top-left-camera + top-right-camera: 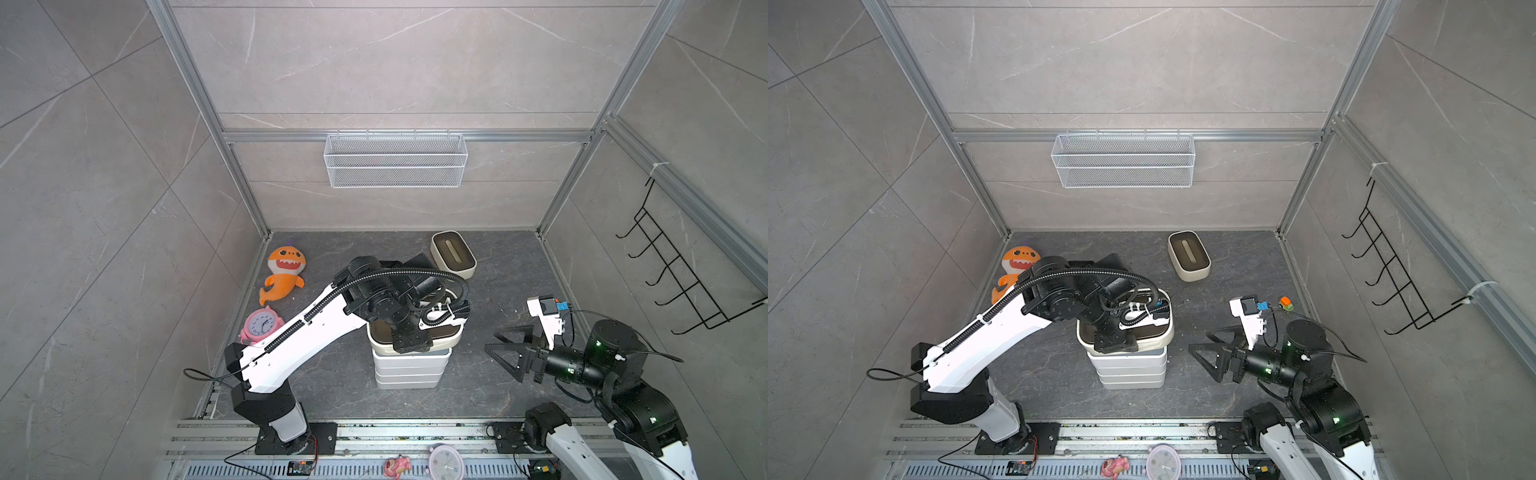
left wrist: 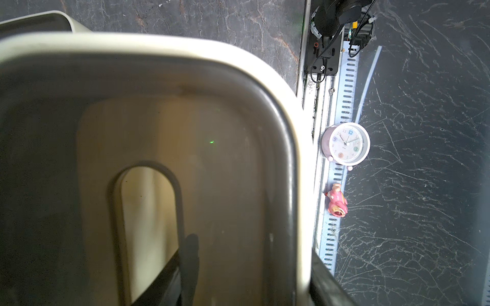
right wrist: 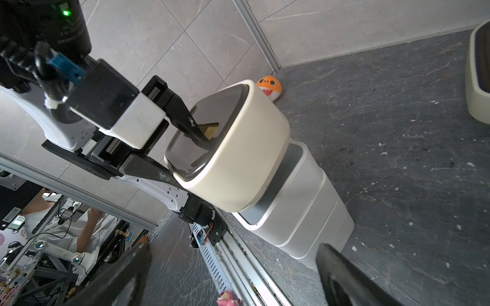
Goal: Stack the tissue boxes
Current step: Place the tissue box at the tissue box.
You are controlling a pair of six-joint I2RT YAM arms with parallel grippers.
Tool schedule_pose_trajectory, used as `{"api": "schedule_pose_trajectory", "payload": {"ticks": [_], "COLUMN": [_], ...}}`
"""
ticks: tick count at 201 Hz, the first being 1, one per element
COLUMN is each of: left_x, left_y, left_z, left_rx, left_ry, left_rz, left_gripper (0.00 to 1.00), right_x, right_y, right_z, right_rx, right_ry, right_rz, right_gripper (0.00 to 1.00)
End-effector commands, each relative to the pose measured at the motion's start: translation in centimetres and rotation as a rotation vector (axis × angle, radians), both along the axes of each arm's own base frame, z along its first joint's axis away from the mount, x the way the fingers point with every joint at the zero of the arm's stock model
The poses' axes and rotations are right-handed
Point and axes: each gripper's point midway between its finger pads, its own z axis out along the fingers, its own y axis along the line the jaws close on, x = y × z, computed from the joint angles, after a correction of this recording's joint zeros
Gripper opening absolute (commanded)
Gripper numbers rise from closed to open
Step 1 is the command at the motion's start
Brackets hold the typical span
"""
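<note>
Centrally, the left gripper clamps the wall of a cream box, one finger through its lid slot, on top of the stack of white boxes. Farther back stands a second cream box. Rightmost, the right gripper hangs spread wide, grasping nothing.

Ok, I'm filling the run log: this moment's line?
left gripper: shut on cream box over white stack | right gripper: open | other cream box: unstacked
</note>
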Motion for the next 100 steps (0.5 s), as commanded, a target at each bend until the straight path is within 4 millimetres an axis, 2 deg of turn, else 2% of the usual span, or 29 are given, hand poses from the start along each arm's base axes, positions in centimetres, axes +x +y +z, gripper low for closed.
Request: {"api": "schedule_pose_trajectory", "payload": {"ticks": [1,100], "left_x": [-2.79,-3.05], "left_y": [6.43,6.78], "left_z": [-0.57,-1.11], "left_rx": [0.197,0.216], "left_ry": [0.074,0.085], "left_rz": [0.003,-0.009], "left_gripper": [0.49,0.50], "right_x": [0.16,0.35], "right_y": [0.06,0.18], "right_z": [0.38,0.60], "right_rx": [0.008,0.018], "right_ry": [-0.024,-0.026], "right_rz": [0.001,0.004], "right_gripper": [1.00,0.99]}}
